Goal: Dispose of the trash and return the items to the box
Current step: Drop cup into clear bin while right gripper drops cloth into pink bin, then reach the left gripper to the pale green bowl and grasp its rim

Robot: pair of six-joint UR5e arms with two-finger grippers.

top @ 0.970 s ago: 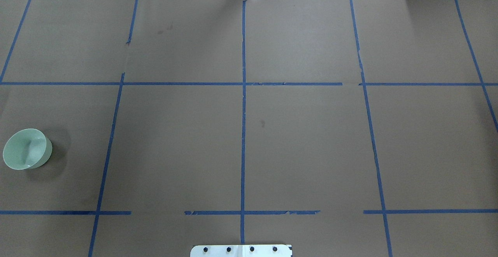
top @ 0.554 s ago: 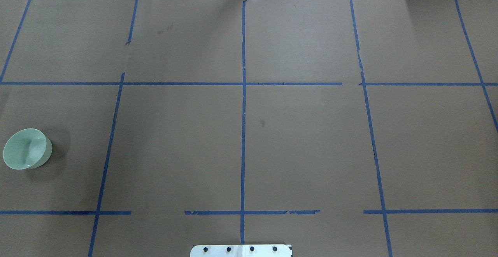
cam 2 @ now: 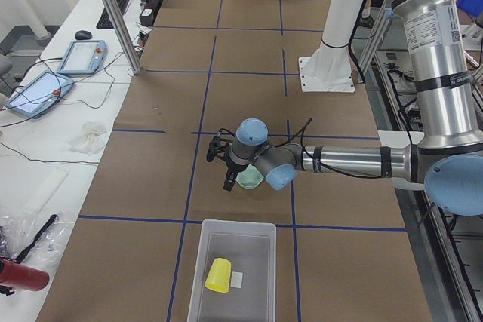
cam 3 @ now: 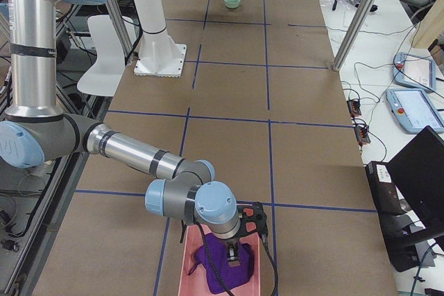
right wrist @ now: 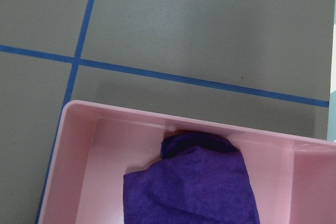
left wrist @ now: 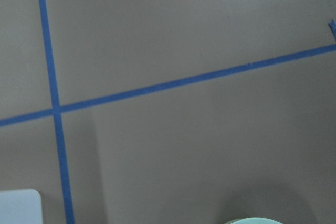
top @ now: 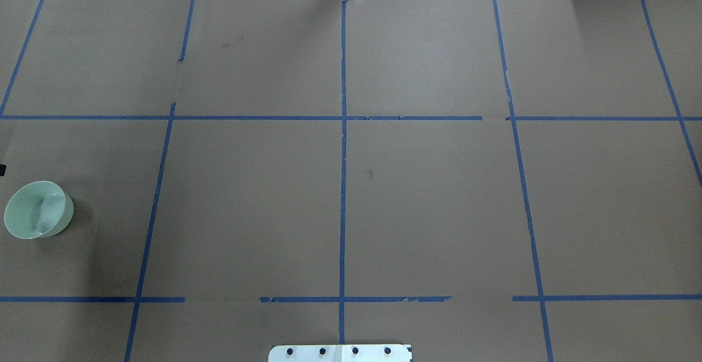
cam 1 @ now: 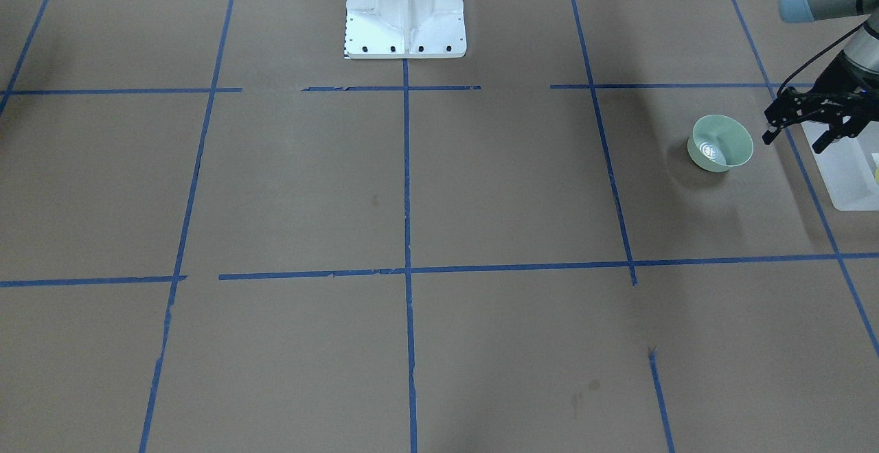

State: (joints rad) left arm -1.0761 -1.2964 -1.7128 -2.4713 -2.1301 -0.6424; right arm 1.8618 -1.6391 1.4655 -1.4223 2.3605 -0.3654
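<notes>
Brown-paper table [top: 439, 203] w/ blue tape grid, mostly bare in the overhead view. Left arm [cam 2: 355, 162] reaches out low & near level over its end of the table. Its wrist is bent so the left gripper [cam 1: 794, 138] points down, raised off the paper. Fingers are spread, nothing between them. Right arm [cam 3: 132, 150] is at the opposite end, w/ the right gripper [cam 3: 239, 244] over a pink bin [right wrist: 79, 145] holding a purple cloth [right wrist: 194, 187]. You can't tell from these views if its fingers are apart or together.

Translucent box [cam 2: 241, 246] sits at the left end. Yellow cup [cam 2: 218, 275] is already inside, seemingly on its side, next to a small white scrap [cam 2: 237, 280]. Mint-green bowl [cam 1: 720, 142] stands upright on the paper, mouth up, near the box on its table-centre side, not in it yet.

What your next move turns on, imo:
- **Direction:** the bowl lies just beside the left gripper, toward table centre & lower. The box is on the gripper's other side.
- **Axis:** the bowl is round, so there's no long axis to line up w/. Any rim approach should do.
- **Nearer arm:** left, by far. The right is well apart.

Probably a short shift over the rim, then down, one finger inside & one outside.
</notes>
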